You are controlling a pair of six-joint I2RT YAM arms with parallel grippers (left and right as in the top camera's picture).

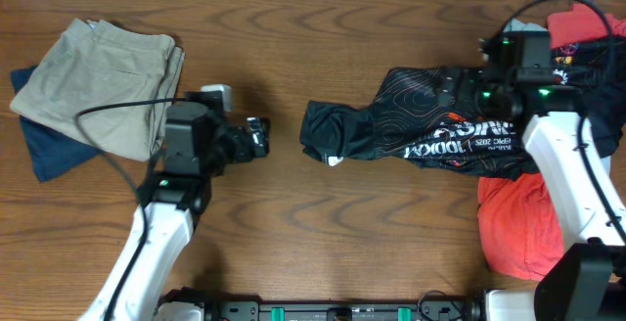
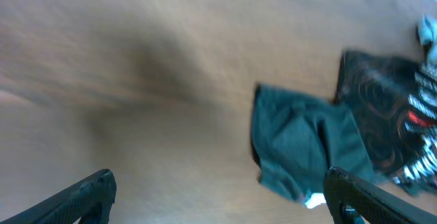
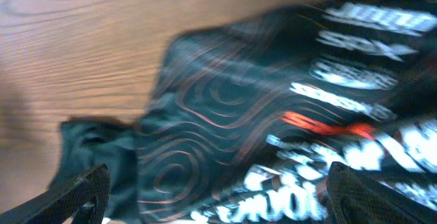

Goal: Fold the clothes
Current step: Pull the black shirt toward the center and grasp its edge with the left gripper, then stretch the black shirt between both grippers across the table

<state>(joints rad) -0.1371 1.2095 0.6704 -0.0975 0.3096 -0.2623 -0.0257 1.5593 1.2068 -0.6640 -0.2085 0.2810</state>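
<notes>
Black T-shirt, long axis left-right

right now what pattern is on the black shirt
Black shirt: thin orange contour lines, white print; right wrist view.

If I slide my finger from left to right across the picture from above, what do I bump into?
folded beige clothes → left gripper → black T-shirt → coral-red shirt
</notes>
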